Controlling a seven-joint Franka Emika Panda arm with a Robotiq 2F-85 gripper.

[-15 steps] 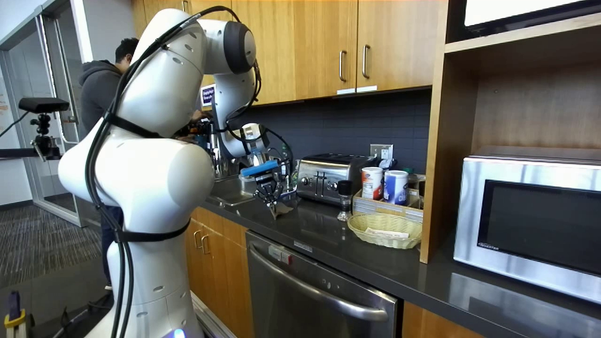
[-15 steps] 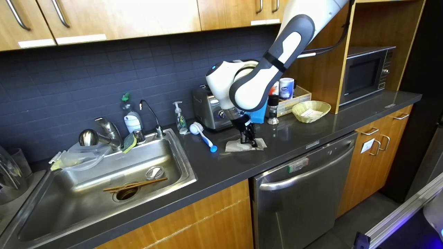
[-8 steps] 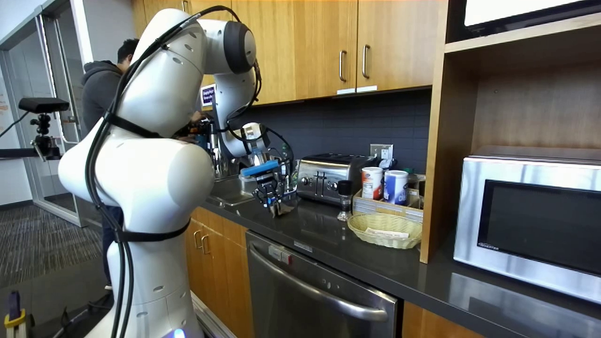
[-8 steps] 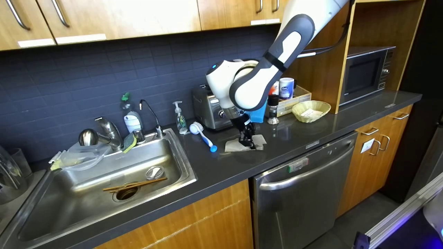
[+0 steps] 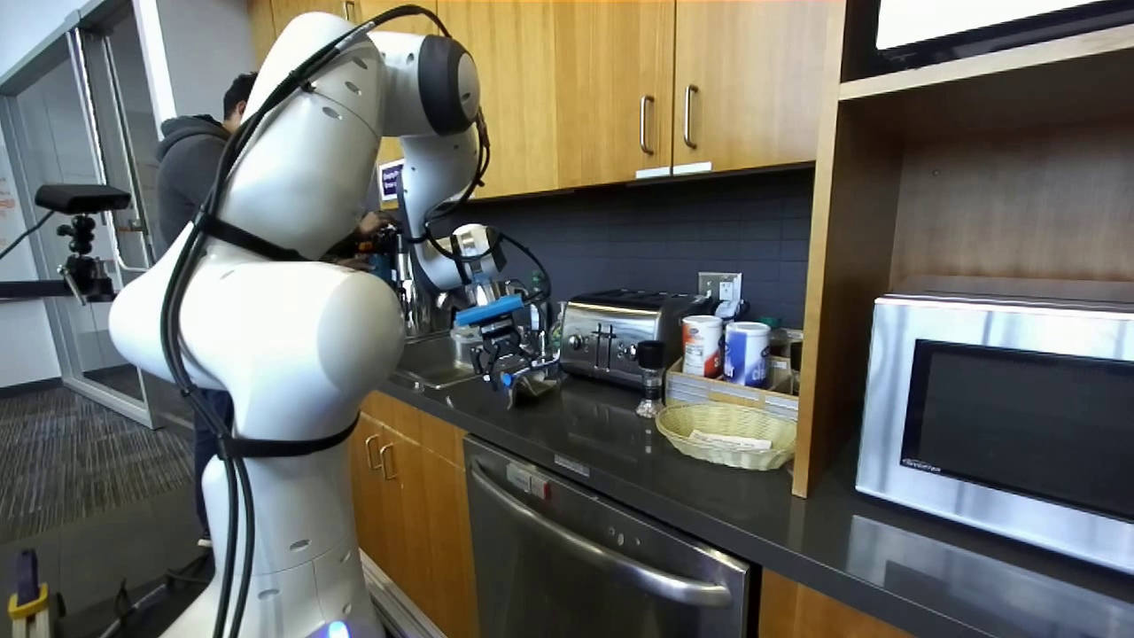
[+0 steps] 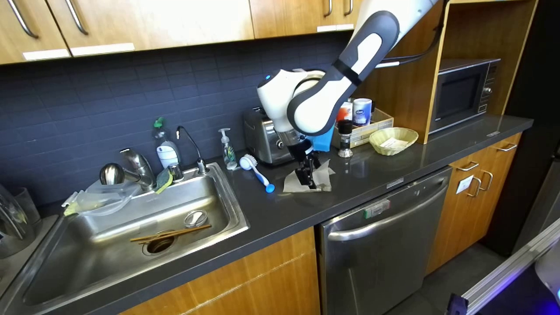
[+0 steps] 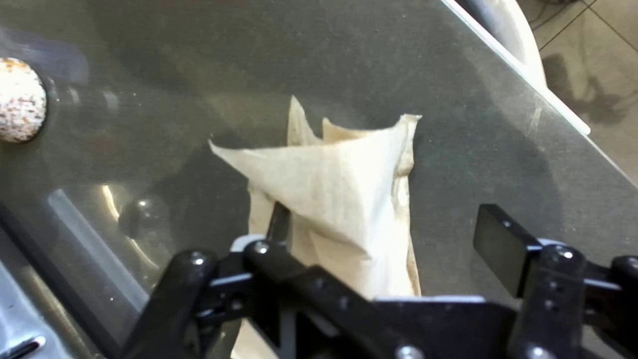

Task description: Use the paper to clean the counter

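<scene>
The paper (image 7: 344, 174), a creased beige sheet, lies on the dark counter (image 6: 372, 183), with a folded flap standing up from it. My gripper (image 7: 391, 237) is open just above it. In the wrist view one finger (image 7: 280, 222) reaches the paper, its tip tucked behind the raised flap; the opposite finger (image 7: 503, 249) stands well apart, over bare counter. In an exterior view the gripper (image 6: 307, 175) hides the middle of the paper (image 6: 323, 177). The paper (image 5: 536, 385) is small and partly covered in an exterior view.
Behind the paper stands a toaster (image 6: 267, 135), with a blue-white brush (image 6: 258, 173) beside it. A grinder (image 6: 345, 142) and a round basket (image 6: 385, 149) are further along, before the microwave (image 6: 457, 98). The sink (image 6: 238, 218) opens on the opposite side. A person (image 5: 190, 177) stands beyond the arm.
The gripper has gone from shut to open. It has risen slightly and shifted towards the sink. Part of the paper now stands up, while the sheet has stayed nearly in place.
</scene>
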